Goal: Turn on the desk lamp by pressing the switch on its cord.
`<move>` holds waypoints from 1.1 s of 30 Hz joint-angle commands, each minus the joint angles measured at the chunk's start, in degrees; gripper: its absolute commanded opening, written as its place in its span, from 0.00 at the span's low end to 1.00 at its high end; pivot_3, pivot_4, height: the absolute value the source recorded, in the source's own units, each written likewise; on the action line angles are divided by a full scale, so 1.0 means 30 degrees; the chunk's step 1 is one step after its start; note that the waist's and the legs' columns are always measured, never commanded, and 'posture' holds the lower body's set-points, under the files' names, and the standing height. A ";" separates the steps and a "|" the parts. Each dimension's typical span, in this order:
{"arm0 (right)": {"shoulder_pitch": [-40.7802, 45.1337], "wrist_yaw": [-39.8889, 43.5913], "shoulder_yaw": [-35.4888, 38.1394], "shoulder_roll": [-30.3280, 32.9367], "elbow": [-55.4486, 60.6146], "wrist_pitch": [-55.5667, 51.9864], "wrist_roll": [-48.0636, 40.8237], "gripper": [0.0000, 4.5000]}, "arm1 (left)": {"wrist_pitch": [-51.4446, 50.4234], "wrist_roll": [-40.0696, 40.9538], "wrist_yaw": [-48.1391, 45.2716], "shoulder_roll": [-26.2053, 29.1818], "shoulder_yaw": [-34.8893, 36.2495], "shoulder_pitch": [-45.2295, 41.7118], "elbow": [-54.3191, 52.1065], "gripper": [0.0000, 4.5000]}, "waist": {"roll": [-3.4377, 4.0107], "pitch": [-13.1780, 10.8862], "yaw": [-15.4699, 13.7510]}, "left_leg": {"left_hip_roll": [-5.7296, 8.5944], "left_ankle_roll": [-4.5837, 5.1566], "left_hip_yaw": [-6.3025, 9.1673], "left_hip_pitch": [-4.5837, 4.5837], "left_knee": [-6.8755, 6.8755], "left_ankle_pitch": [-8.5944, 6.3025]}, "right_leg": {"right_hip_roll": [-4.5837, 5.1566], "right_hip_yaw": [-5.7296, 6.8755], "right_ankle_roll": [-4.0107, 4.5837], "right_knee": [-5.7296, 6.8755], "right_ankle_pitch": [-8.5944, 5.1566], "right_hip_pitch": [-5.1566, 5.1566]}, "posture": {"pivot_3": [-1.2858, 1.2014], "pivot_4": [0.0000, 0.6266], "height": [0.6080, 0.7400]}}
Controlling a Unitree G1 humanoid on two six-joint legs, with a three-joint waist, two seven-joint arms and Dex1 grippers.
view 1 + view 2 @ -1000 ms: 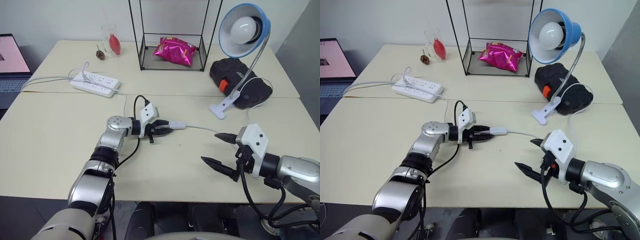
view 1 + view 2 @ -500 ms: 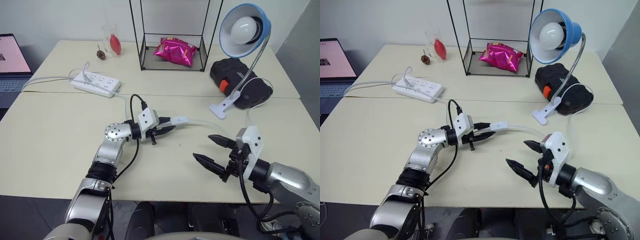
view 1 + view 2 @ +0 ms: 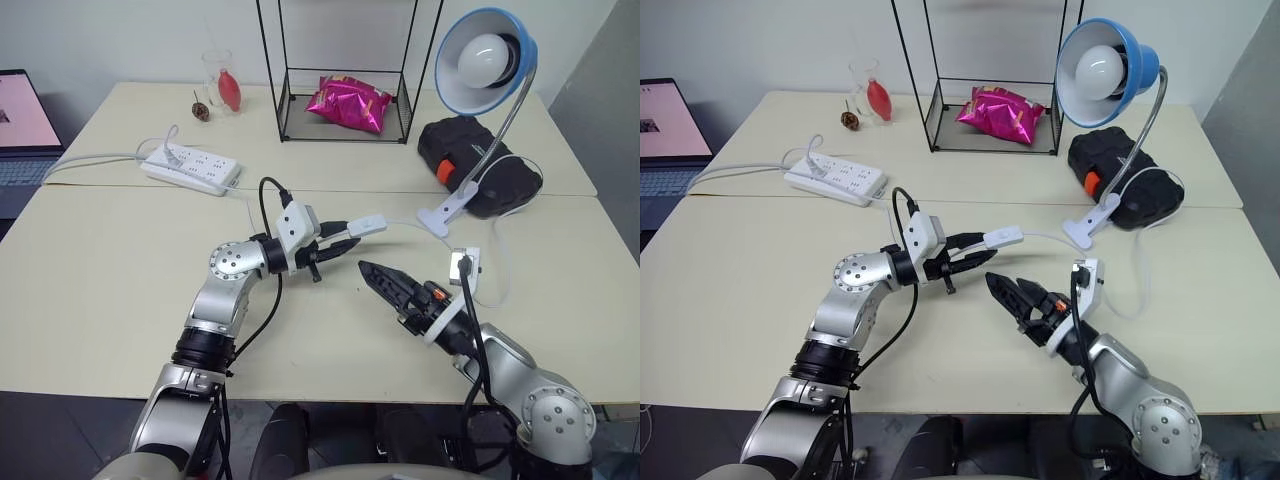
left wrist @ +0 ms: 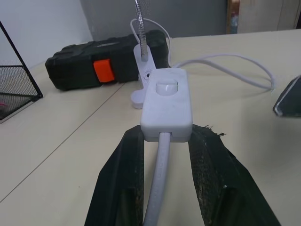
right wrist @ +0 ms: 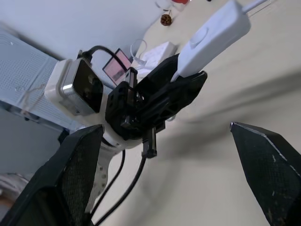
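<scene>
The pale beige surface [image 3: 100, 290] carries the desk lamp [image 3: 487, 60], a clip lamp with a round blue-rimmed white shade, a large white bulb, a silver gooseneck and a white clamp base; its shade faces toward the robot, the bulb looks unlit, and the clamp sits on the surface touching a black case with an orange latch [image 3: 478, 165]. From that clamp the thin white cord [image 3: 408, 226] runs slack toward the robot's left to the switch [image 3: 367, 223], a small white oblong inline block with a rounded rocker on its upper face. The switch is lifted clear of the surface, well apart from the lamp's clamp, its long axis roughly level and pointing back toward the clamp, rocker side up. The left hand [image 3: 335, 245] has its two black fingers [image 4: 123, 188] pressed in from either side on the switch's near end. The right hand [image 3: 385, 283] lies just beside the switch on the robot's side, its black fingers [image 5: 75, 174] spread wide and holding nothing, tips pointing toward the left hand.
</scene>
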State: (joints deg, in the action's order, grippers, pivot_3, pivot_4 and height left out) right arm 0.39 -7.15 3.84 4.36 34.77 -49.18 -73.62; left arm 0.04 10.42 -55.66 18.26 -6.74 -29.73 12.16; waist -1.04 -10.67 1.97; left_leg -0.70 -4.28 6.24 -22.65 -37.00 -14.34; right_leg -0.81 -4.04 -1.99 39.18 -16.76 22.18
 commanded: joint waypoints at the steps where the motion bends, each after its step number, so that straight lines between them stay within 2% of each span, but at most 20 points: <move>1: 0.1111 -0.0436 0.0041 -0.0779 -0.1228 0.1091 -0.0577 1.00 | -0.0422 0.0472 0.0239 0.0139 0.0167 -0.0012 -0.1292 0.23 | 0.0002 0.0000 0.0003 | 0.0000 0.0000 0.0000 -0.0002 0.0001 0.0000 | 0.0000 -0.0001 0.0002 0.0001 0.0001 0.0004 | 0.52 0.24 1.00; 10: 0.3120 0.0375 -0.0163 -0.1825 -0.4097 0.2401 0.0448 1.00 | -0.1637 0.0519 0.0779 0.0635 0.0096 0.0542 -0.2837 0.23 | 0.0009 0.0000 0.0043 | -0.0005 0.0000 0.0003 -0.0008 0.0014 0.0000 | -0.0002 0.0005 0.0006 0.0001 0.0002 0.0017 | 0.52 0.24 1.00; 32: 0.4276 0.1010 0.0042 -0.2489 -0.5697 0.3224 0.0978 1.00 | -0.2453 0.0688 0.0991 0.0867 0.0003 0.1047 -0.4079 0.23 | 0.0013 -0.0003 0.0136 | -0.0002 0.0000 0.0000 -0.0019 0.0017 0.0000 | 0.0001 0.0002 0.0007 -0.0001 0.0003 0.0028 | 0.52 0.24 1.00; 33: 0.4284 0.1024 0.0041 -0.2481 -0.5711 0.3235 0.0993 0.96 | -0.2459 0.0685 0.1002 0.0862 -0.0007 0.1080 -0.4117 0.23 | 0.0014 -0.0003 0.0135 | -0.0003 0.0000 0.0001 -0.0019 0.0017 0.0000 | 0.0001 0.0004 0.0007 -0.0001 0.0003 0.0028 | 0.52 0.24 1.00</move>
State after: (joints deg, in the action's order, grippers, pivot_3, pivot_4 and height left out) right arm 12.30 -5.05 3.36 -2.67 16.42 -40.29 -70.80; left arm -7.46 11.33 -53.00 20.63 -6.86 -26.57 2.72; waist -0.99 -10.67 2.38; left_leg -0.71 -4.28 6.24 -22.70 -36.95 -14.34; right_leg -0.81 -4.03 -1.97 39.18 -16.75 22.26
